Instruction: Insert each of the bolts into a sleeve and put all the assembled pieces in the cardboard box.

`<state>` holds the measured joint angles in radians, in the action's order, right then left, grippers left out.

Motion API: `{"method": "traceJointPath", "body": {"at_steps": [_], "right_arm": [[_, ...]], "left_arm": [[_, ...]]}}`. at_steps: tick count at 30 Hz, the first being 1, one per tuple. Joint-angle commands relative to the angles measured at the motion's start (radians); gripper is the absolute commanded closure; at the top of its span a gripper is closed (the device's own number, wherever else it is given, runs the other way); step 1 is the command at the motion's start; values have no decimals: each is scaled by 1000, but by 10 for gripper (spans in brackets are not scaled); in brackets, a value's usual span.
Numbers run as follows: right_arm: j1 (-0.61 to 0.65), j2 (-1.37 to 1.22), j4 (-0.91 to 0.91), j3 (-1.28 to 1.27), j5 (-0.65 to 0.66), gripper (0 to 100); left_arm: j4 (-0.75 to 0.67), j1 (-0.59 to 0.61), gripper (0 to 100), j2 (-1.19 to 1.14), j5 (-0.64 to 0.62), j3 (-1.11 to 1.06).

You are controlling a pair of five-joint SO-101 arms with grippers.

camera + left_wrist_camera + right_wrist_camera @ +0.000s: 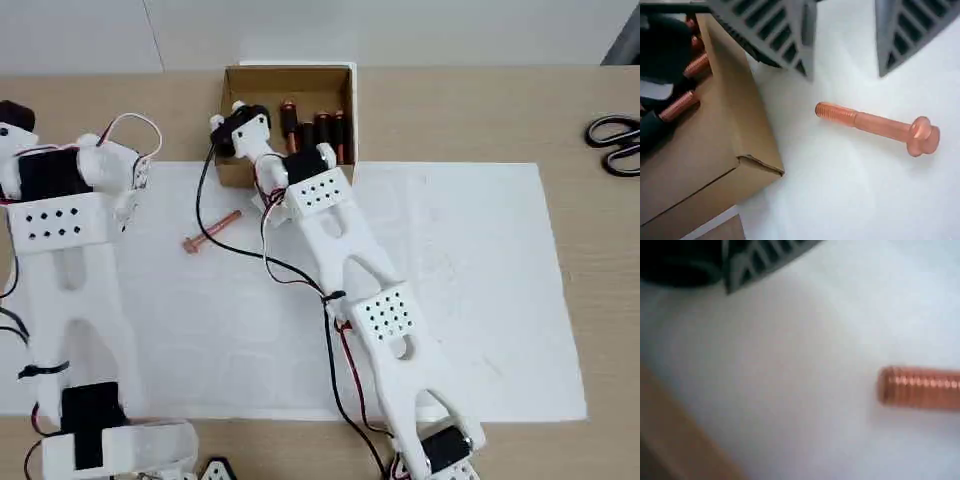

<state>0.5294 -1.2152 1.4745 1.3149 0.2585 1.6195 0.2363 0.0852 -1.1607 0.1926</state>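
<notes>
No legible text, labels or nos. on anything.

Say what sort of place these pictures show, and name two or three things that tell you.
Probably a robotics lab or workshop bench. Two white robot arms stand at a wooden table, a loose bolt lies on a white sheet, and a cardboard box holds sleeved bolts.

Lone copper bolt lies flat on white sheet, between the two arms. Right gripper sits at left wall of cardboard box. Sleeved bolts lined up inside box. Left gripper left of bolt, apart from it. Scissors on tabletop, far right edge.
</notes>
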Motion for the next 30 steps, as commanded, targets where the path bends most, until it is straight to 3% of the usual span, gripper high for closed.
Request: {"method": "traceJointPath", "body": {"at_steps": [1, 8, 12, 18, 22, 30], "right_arm": [[-1, 1, 38, -2, 3, 866], [1, -4, 45, -6, 3, 883], [1, 1, 101, -2, 3, 998], [-2, 2, 243, 146, 3, 995], [-18, 2, 255, 269, -2, 995], [-41, 131, 259, 311, -2, 995]], "left_arm": [[6, 5, 917, 17, 5, 44], [6, 5, 917, 17, 5, 44], [6, 5, 917, 17, 5, 44], [3, -6, 917, 17, 32, 45], [5, -23, 917, 18, 115, 45], [5, -17, 917, 18, 115, 45]]}}
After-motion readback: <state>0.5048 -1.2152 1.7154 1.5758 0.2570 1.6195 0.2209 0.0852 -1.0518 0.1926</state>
